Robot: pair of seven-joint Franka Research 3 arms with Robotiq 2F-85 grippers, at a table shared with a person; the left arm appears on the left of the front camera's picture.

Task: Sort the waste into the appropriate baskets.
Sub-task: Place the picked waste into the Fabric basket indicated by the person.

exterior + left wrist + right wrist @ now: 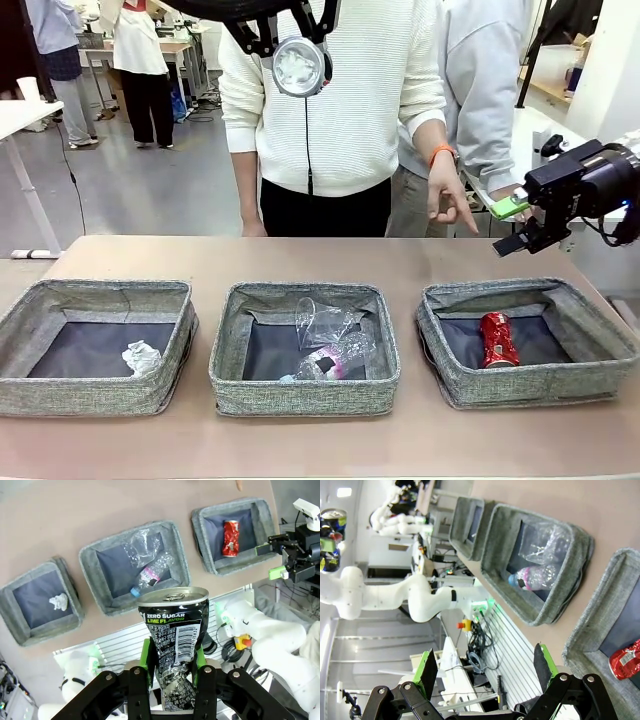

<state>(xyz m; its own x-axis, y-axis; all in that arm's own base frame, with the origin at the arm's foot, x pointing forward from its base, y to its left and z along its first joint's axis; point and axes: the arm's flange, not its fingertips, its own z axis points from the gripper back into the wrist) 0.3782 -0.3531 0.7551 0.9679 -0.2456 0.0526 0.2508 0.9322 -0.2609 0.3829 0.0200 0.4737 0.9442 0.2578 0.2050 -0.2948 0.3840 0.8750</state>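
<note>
The brown flat-topped desk spans the lower half of the front view, and a person in a white ribbed sweater stands at its far edge in the upper middle, one hand hanging down with a finger pointing toward the desk. Three rectangular, low, grey woven-fabric baskets sit in a row along the bottom of that view. The left grey basket holds a small white paper wad near its lower right corner. The middle grey basket holds a clear crumpled plastic cup and, just below it, a clear blue-capped plastic bottle with a pink label. The right grey basket holds a crushed red can lying toward its left side. The right robot hand sits at the right edge of the front view, above the right basket, its green-padded fingers spread wide with nothing between them. In the left wrist view, the left robot hand at the bottom centre is clamped around the dented lower part of a crushed dark can printed with white and green lettering, held on its side high above the three baskets.
</note>
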